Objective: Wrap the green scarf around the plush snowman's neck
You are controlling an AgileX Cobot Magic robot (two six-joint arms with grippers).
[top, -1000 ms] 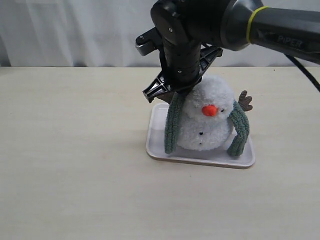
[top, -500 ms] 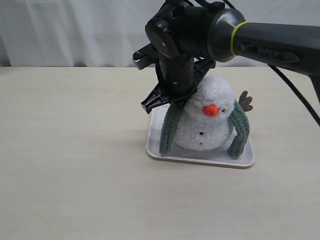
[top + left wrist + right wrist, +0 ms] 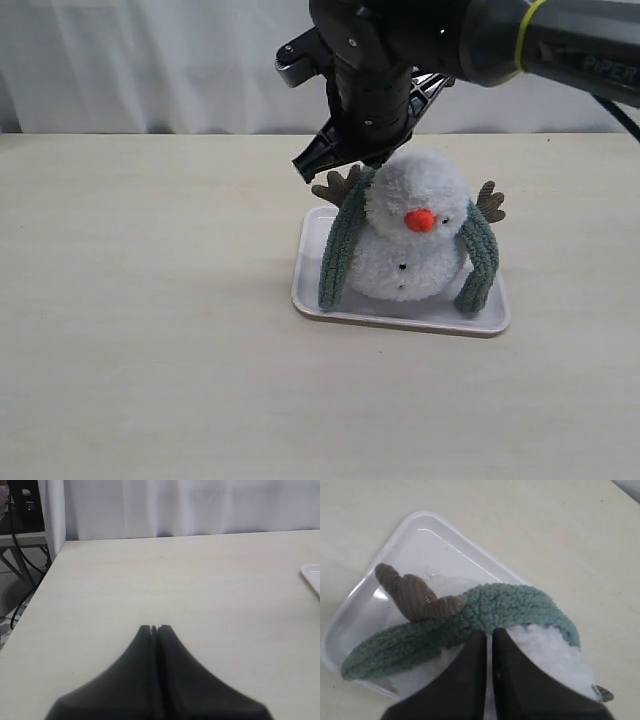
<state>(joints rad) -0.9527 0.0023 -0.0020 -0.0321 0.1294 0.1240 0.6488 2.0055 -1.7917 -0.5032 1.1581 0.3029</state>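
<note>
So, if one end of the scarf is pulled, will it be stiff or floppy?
Probably floppy: the scarf bends over the snowman and both ends hang limp. Its fuzzy knit likely grips rather than slips. A pull might tip the snowman, which looks soft and light.

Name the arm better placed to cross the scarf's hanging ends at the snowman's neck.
Right. The right gripper hangs just above the green scarf draped over the plush snowman, jaws closed and empty. The left gripper, also closed, sits over bare table with only the tray edge in its view.
</note>
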